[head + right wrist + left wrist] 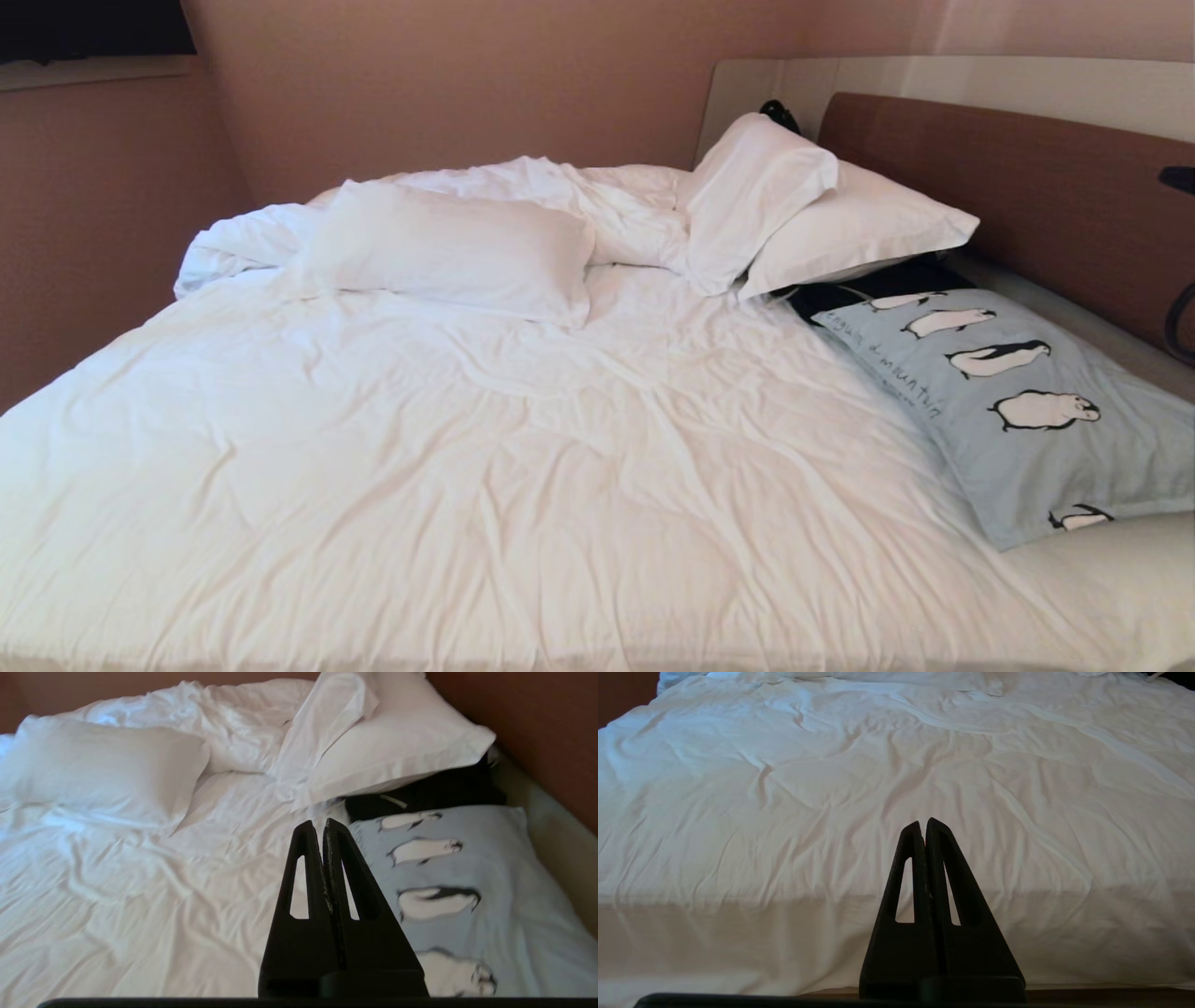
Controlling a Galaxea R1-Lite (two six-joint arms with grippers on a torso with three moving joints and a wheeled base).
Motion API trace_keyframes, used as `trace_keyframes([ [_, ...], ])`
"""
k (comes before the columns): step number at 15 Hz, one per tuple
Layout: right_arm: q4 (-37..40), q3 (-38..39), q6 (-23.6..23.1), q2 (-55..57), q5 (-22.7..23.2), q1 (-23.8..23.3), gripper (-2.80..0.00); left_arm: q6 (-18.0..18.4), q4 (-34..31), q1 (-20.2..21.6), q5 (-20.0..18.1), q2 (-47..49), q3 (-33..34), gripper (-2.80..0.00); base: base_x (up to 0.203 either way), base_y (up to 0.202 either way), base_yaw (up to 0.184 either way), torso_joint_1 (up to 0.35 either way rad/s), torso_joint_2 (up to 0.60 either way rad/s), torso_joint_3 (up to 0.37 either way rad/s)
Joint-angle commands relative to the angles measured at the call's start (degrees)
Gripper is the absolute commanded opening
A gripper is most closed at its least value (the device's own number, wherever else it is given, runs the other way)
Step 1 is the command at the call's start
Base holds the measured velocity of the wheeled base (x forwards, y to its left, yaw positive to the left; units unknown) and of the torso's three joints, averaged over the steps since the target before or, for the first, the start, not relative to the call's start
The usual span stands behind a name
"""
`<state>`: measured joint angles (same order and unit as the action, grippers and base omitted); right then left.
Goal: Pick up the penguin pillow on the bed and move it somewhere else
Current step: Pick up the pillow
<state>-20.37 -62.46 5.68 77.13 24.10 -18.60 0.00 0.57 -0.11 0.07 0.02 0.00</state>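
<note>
Head view: penguin pillow (1018,401) lying flat on the bed (467,448), near the brown headboard (1027,196), its far corner tucked over a dark bundle (868,285) beneath the two stacked white pillows (803,210). Third white pillow (448,247) well away from the headboard, beside the bunched duvet. Neither arm visible from the head.

Right wrist view: right gripper (323,828) clenched tight, jaws pressed together with nothing between them, still moving in the air, pointing level, short of the penguin pillow. No fabric pinched; pillow unlifted and undisturbed by the look of it.

Left wrist view: left gripper (923,826) likewise closed on nothing, parked low at the edge of the bed far from the headboard, aimed across bare duvet.

Judged from this: task essentially undone. Left to do: opening those jaws, getting hold of a corner or edge of the pillow, raising it, carrying it elsewhere.
</note>
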Motion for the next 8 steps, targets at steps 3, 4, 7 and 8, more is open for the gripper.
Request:
trace_keyframes([
  [3, 13.7, 11.1, 0.3, -19.7, 3.1, -0.6, -2.8, 0.0, 0.0, 0.0, 0.0, 0.0, 0.0, -2.8, 0.0, 0.0, 0.0, 0.0, 0.0, 0.0],
  [4, 15.1, 14.4, 0.5, -23.9, 3.7, -1.4, -2.8, 0.0, 0.0, 0.0, 0.0, 0.0, 0.0, -2.8, 0.0, 0.0, 0.0, 0.0, 0.0, 0.0],
  [7, 17.3, 20.8, 1.1, -34.6, 7.7, -2.3, -2.8, 0.0, 0.0, 0.0, 0.0, 0.0, 0.0, -2.8, 0.0, 0.0, 0.0, 0.0, 0.0, 0.0],
  [8, 18.6, 21.8, 1.9, -37.7, 10.3, -2.4, -2.8, 0.0, 0.0, 0.0, 0.0, 0.0, 0.0, -2.8, 0.0, 0.0, 0.0, 0.0, 0.0, 0.0],
])
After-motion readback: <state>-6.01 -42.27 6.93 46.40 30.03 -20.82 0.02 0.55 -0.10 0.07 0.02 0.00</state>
